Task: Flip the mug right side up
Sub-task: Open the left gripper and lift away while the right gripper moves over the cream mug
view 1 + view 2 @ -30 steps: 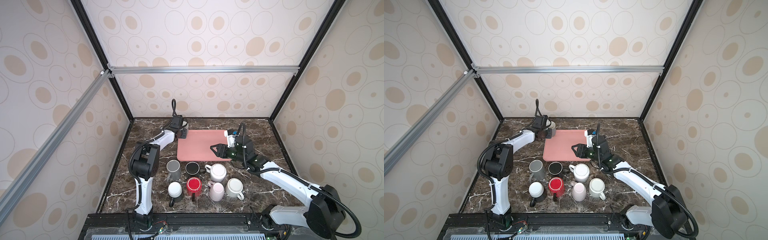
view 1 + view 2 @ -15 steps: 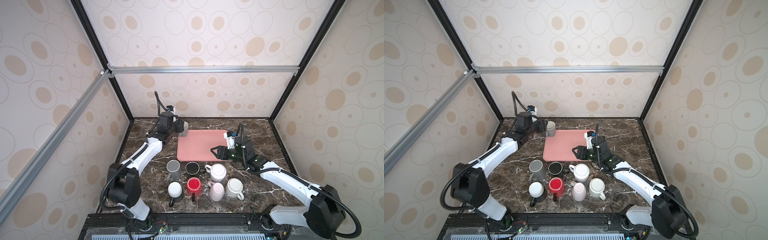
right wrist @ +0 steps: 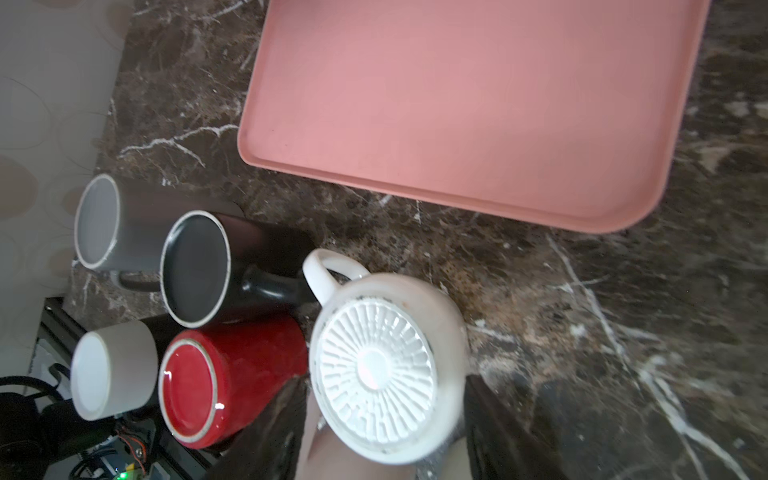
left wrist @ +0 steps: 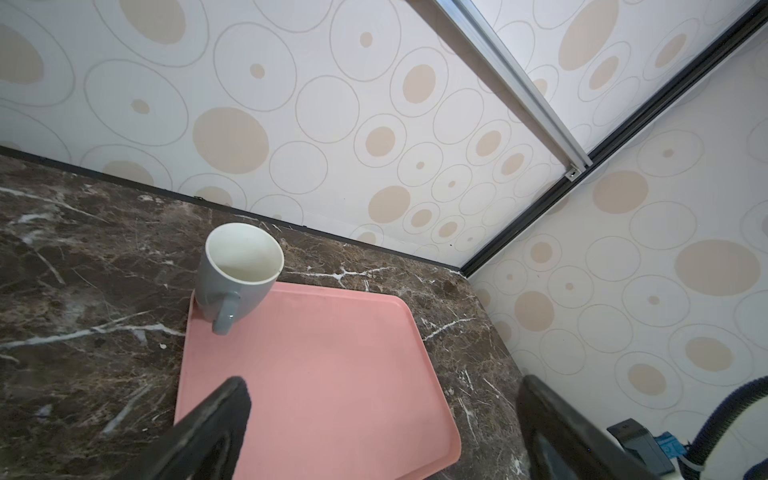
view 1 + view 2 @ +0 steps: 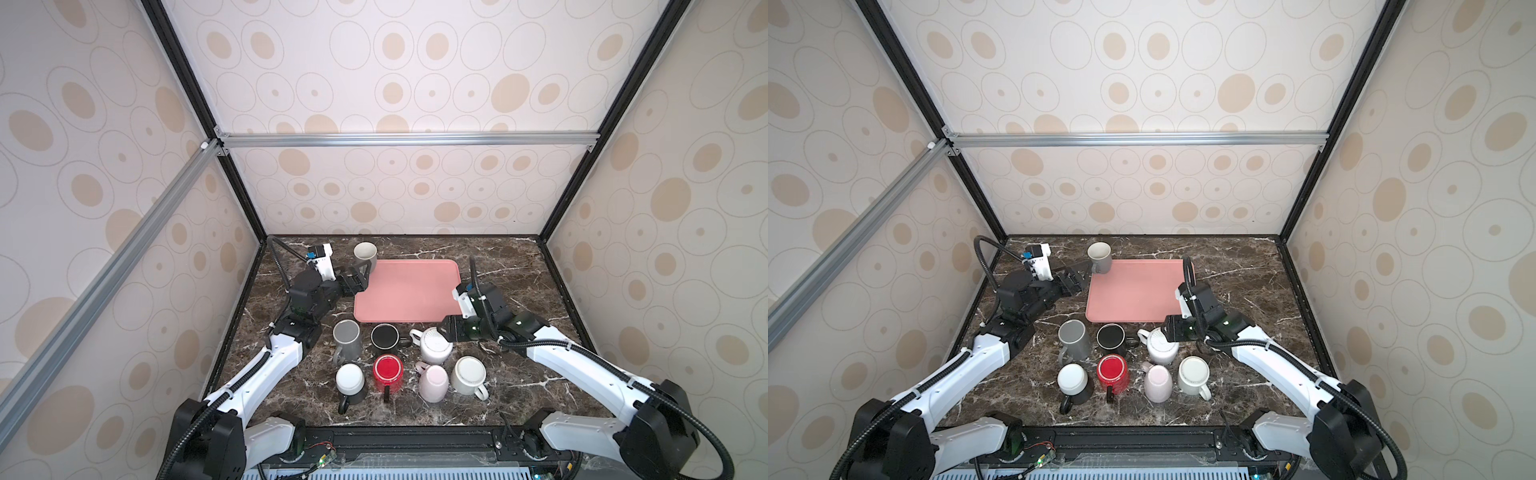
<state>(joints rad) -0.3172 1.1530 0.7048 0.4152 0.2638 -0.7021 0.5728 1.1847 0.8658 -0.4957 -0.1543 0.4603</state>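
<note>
Pale grey mug stands upright, mouth up, on the far left corner of the pink tray, its handle pointing back toward the left pincer. That pincer hovers just short of the mug with its fingers spread wide and nothing between them: released.

Nearer the front of the bench, a cluster of mugs sits close together. The dark grey mug and black mug are in the back row. The two-tone mug and red mug are in front, and all four stand bottoms up. Right of the red one come the pink mug and cream mug.

The white mug stands upside down just off the tray's near edge, its ribbed base facing up. The right pincer straddles it, a finger on either side. I cannot tell whether the fingers press on it.
</note>
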